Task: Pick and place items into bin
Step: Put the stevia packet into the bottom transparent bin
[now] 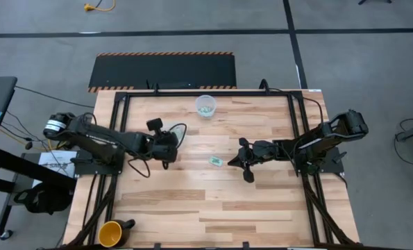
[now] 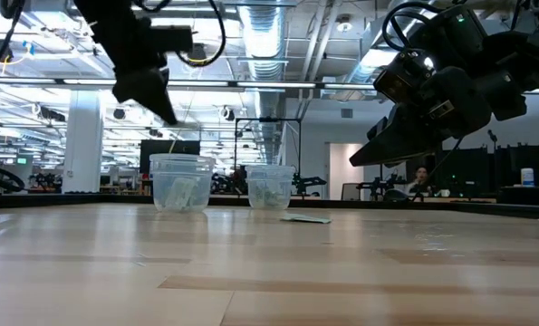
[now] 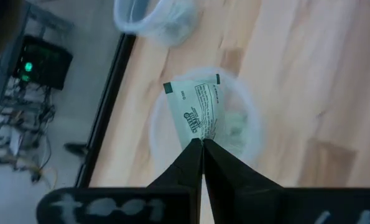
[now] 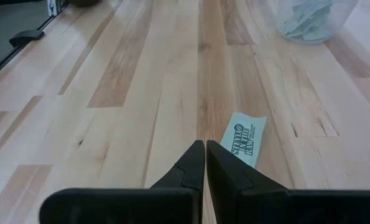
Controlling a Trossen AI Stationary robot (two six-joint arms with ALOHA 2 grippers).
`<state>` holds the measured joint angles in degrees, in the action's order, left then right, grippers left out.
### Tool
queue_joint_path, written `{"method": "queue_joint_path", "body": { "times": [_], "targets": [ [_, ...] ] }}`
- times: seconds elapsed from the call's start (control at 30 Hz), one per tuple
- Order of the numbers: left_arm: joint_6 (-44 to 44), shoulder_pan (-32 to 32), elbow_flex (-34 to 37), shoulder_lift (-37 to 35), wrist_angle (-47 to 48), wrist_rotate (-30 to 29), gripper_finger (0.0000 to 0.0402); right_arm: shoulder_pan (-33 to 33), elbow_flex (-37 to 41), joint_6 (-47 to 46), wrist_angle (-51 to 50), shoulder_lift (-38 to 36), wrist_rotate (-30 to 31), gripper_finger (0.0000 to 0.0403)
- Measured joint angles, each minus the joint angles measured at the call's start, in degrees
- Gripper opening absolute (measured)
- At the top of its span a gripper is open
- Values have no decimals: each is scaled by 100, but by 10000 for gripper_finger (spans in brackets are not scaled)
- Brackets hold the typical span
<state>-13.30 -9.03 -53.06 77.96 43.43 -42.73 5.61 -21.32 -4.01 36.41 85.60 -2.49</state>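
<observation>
Wooden table (image 1: 213, 201); left jaws (image 3: 202, 144) clenching packet (image 3: 197, 112) lengthwise; right jaws (image 4: 205, 149) closed, empty.

Loose packet (image 1: 216, 161) on the table (image 1: 192, 201) between both arms, cup (image 1: 205, 105) behind it.

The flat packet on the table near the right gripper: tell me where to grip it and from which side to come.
The packet lies flat on the wood of the table, just ahead of the right gripper, whose fingers are shut. Probably best to open them and come straight down from above, pinching across its narrow width near the middle. Its edges are too thin to catch from the side.
</observation>
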Motion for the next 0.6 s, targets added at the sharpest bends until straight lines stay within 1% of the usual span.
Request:
{"method": "queue_joint_path", "body": {
  "times": [0.07,0.2,0.33,0.43,0.6],
  "targets": [
    [-71,113,2,2,145,1,0,0,0,0,0,0,0,10],
    [-86,304,2,-1,130,-18,0,0,0,-2,2,0,0,10],
    [-73,365,2,-1,121,-301,3,0,0,-2,2,0,1,10],
    [-66,369,2,-1,117,-367,16,0,0,-2,2,0,-1,10],
    [-64,369,2,-1,108,-366,47,0,0,-2,2,0,-1,10]
  ]
}}
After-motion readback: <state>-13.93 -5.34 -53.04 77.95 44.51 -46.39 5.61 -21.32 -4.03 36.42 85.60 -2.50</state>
